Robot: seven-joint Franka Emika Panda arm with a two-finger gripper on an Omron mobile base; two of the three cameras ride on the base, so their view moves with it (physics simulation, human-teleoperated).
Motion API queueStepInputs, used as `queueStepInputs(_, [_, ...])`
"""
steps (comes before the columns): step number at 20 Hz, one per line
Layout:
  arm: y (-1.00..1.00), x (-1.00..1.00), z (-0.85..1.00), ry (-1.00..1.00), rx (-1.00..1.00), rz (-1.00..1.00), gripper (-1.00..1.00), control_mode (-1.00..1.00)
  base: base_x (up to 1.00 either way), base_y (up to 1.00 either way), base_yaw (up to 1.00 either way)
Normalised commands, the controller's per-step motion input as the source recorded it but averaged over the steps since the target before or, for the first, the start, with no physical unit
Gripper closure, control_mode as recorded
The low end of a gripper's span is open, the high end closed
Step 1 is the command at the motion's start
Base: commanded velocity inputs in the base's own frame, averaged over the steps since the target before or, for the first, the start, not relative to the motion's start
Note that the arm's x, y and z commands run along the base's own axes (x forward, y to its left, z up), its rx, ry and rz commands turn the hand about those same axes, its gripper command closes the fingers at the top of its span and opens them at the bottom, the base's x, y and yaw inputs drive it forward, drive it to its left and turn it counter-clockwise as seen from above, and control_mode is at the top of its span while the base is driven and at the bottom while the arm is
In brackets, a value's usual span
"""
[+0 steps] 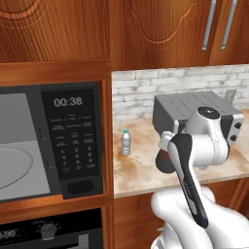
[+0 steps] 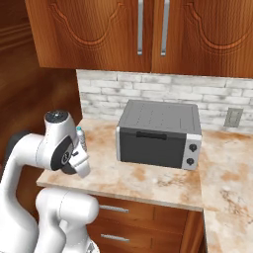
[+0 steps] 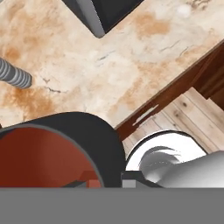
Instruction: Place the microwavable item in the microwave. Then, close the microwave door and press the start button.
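Note:
The microwavable item, a dark brown-maroon mug [image 3: 103, 142] with a reddish-brown inside, looms at the bottom left of the hand view. My gripper [image 3: 107, 181] is shut on its rim and holds it above the counter's front edge. In the left base view the wrist hangs in front of the counter, and the mug shows left of the arm there. The microwave [image 1: 73, 141] stands open at the left, showing its grey interior and round turntable [image 1: 14, 168]. Its keypad panel reads 00:38. The microwave door is out of view.
A small clear water bottle [image 1: 126, 142] [image 2: 81, 139] [image 3: 15, 75] stands on the marble counter [image 1: 146, 170] close to the microwave. A grey toaster oven [image 1: 194, 114] [image 2: 160, 133] sits farther right. Below the microwave is a black oven [image 1: 48, 233] with knobs.

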Motion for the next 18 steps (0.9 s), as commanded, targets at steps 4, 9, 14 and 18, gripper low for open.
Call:
queueStepInputs(4, [0.0,0.01,-0.01,0.03,0.0,-0.02,1.0,-1.0,0.0,0.0,0.0])
queueStepInputs(9, [0.0,-0.09,-0.03,-0.01,0.0,-0.04,1.0,1.0,-0.39,0.0,-0.03])
queueStepInputs(14, [0.0,0.0,0.0,0.0,0.0,0.0,1.0,1.0,-1.0,0.02,0.0])
queueStepInputs(18, [0.0,0.0,0.0,0.0,0.0,0.0,1.0,1.0,-1.0,0.43,0.01])
